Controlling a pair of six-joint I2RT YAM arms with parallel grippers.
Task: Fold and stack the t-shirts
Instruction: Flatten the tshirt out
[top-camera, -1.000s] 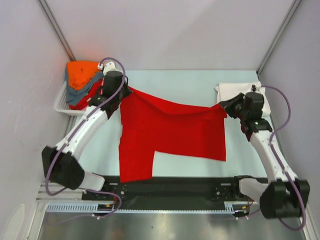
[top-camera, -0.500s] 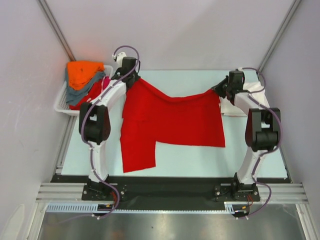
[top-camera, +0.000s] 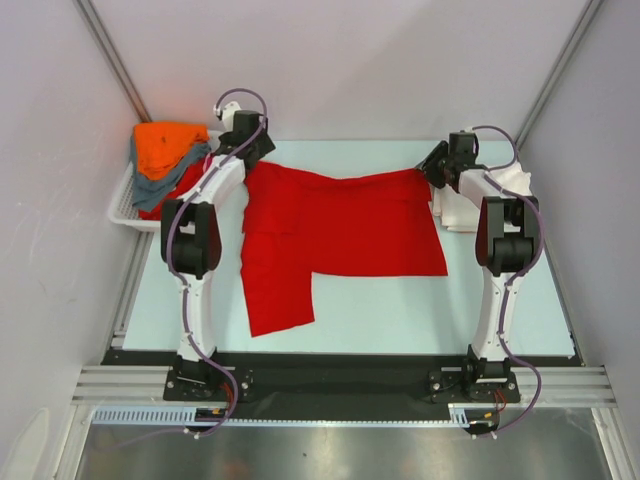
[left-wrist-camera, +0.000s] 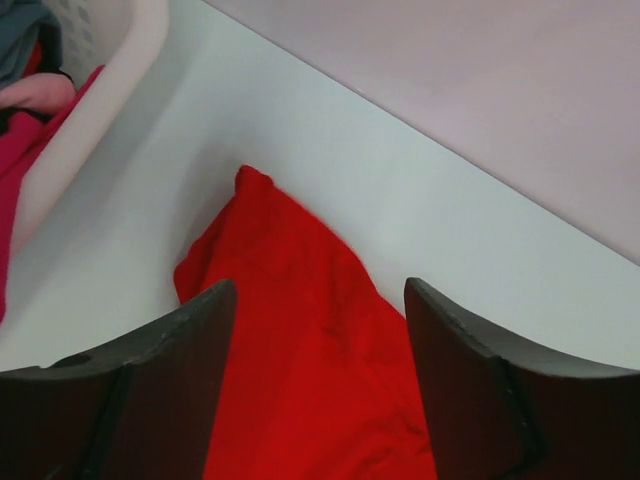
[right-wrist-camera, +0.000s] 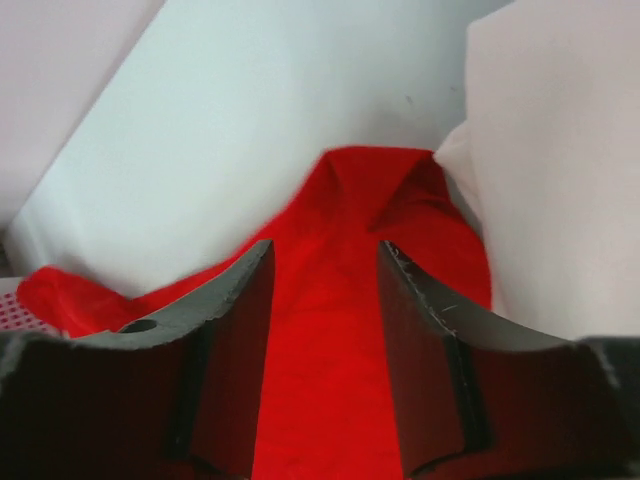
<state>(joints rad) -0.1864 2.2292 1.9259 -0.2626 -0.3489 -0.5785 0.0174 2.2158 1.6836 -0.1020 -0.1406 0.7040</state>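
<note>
Pale grey walls enclose a light blue-white worktop (top-camera: 360, 305), with both arm bases bolted at its near edge. Far to mid-worktop lies one plain red t-shirt (top-camera: 340, 235), partly folded, with a longer flap reaching toward the near left. At its far left corner sits the left pincer (top-camera: 250, 150), jaws parted, cloth lying loose between them. At the far right corner the right pincer (top-camera: 437, 165) is likewise released, red fabric slack between its jaws. Just right of it lies one folded cream-white t-shirt (top-camera: 490, 195), touching the red shirt's edge. Far left stands one white basket (top-camera: 125, 205) holding a heap in which orange (top-camera: 165, 140), grey-teal and red-pink cloth show; the number of shirts there cannot be told.

Step judged: the red shirt is partly folded. The next move likely calls for regrasping an edge and carrying it over for the next fold.
</note>
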